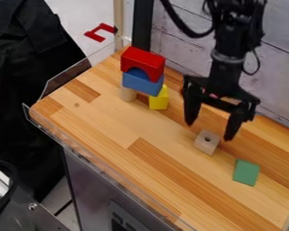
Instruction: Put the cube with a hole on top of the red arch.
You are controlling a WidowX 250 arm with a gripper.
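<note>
Hanging over the wooden table [110,131] with gripper [209,131] spread wide to the lower right of the red arch [142,61], propped by the blue block [139,82] on yellow block [159,99] and tan cylinder [128,94], probably so as to straddle the cube with a hole [205,145], likewise to that arch's lower right.

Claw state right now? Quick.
Claw: open, holding nothing; the cube with a hole sits on the tabletop, beneath the claw in this view.
</note>
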